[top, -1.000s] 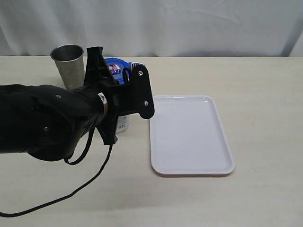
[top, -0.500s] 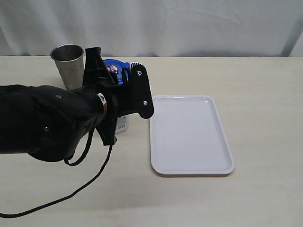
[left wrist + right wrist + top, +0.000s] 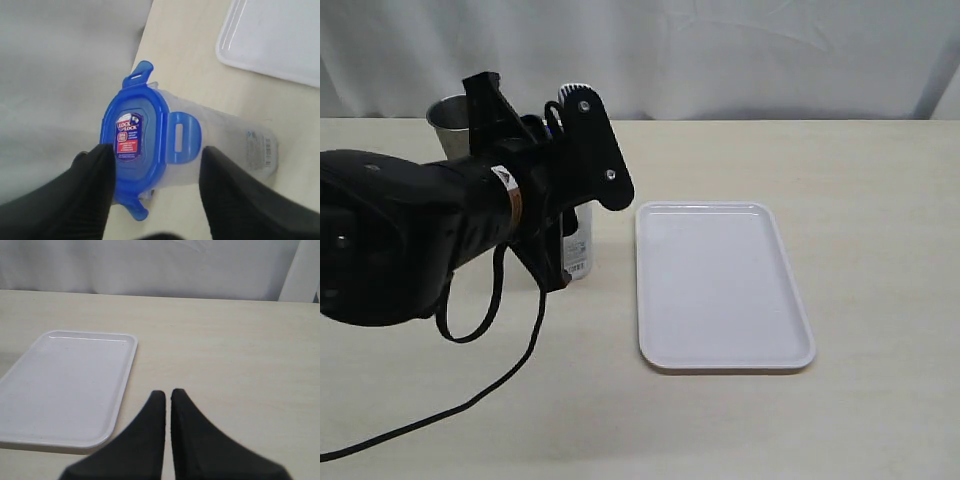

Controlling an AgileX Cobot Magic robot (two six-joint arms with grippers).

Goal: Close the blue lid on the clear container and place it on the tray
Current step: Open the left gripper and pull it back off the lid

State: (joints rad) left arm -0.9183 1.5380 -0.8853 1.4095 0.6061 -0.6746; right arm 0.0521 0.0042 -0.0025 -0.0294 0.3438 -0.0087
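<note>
Left gripper (image 3: 156, 150): black fingers released and spread wide, one on each side of the small blue plastic lid (image 3: 132, 145); contact cannot be confirmed. The lid sits on the mouth of the tall clear plastic container (image 3: 578, 248), and its visible snap flaps stick outward. The container stands upright on the beige counter (image 3: 840, 160), left of centre, just beside the left edge of the flat white rectangular tray (image 3: 720, 290) but not on it. A grey metal cup (image 3: 445, 115) stands near the far edge, behind the arm. Right gripper (image 3: 167, 400): fingers clenched together, grasping nothing, above bare counter near a corner of the tray.
</note>
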